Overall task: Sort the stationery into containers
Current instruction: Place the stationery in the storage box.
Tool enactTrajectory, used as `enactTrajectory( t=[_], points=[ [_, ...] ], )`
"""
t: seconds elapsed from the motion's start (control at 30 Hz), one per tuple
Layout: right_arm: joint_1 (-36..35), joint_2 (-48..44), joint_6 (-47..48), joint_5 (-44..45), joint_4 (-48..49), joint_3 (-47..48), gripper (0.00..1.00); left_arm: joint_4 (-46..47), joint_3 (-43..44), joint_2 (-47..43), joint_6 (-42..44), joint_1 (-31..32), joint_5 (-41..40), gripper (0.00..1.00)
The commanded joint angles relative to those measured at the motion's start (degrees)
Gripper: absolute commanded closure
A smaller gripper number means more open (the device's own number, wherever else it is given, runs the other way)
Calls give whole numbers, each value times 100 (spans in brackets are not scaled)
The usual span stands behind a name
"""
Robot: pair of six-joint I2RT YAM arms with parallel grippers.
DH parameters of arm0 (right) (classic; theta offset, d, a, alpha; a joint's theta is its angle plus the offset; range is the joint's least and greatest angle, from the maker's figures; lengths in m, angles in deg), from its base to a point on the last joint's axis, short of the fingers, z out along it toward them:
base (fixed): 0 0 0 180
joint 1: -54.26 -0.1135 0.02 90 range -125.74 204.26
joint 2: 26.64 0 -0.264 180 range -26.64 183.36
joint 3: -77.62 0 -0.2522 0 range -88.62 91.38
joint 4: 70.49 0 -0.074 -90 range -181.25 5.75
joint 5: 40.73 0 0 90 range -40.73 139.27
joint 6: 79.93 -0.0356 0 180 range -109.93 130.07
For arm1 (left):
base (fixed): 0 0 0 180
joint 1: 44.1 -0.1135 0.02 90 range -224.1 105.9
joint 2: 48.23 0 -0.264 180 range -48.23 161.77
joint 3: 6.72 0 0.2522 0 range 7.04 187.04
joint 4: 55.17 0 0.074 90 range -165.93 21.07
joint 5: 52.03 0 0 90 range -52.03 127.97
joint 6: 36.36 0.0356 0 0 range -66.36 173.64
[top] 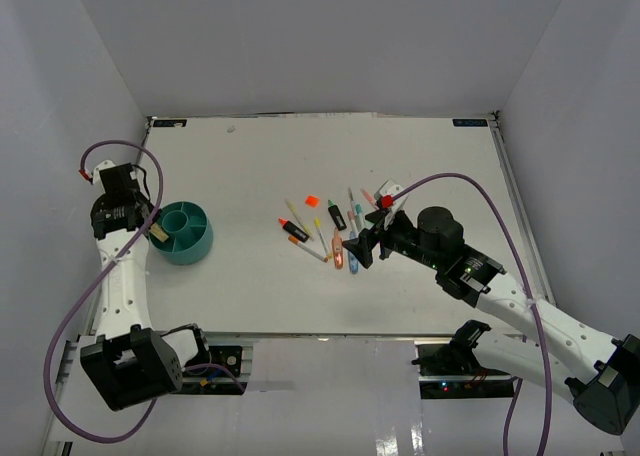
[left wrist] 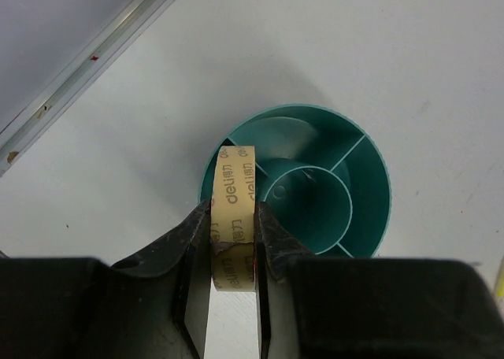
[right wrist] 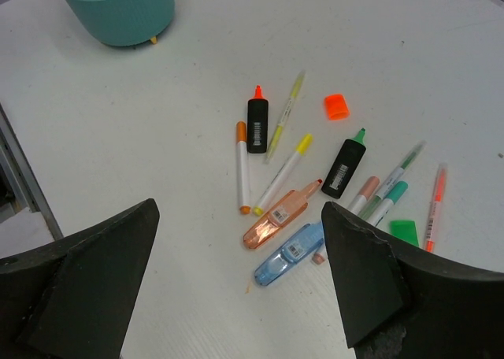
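Teal tub (left wrist: 370, 178): just under and ahead of the left pincer (left wrist: 235, 227); its dividers and round centre cell show from the left wrist and from above, and the right wrist view crops its top.
Pens and markers (right wrist: 279, 174): scattered below and beyond the right pincer (right wrist: 240, 214), whose fingers stand spread wide, gripping nothing.
Tan tape roll (left wrist: 236, 182): pinched upright by the left pincer over the tub's rim; lower half visible between the fingers.
Orange cap (right wrist: 336, 106): loose, farther out.
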Motion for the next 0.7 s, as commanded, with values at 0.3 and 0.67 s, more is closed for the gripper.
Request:
enactTrajectory(
  t=[0.3, 0.67],
  points=[
    [-19, -107, 18, 44, 180, -80, 10, 369, -619, -176, -329, -30, -38, 85],
    [-10, 16, 18, 35, 162, -36, 10, 274, -532, -325, -338, -83, -117, 43]
  ],
)
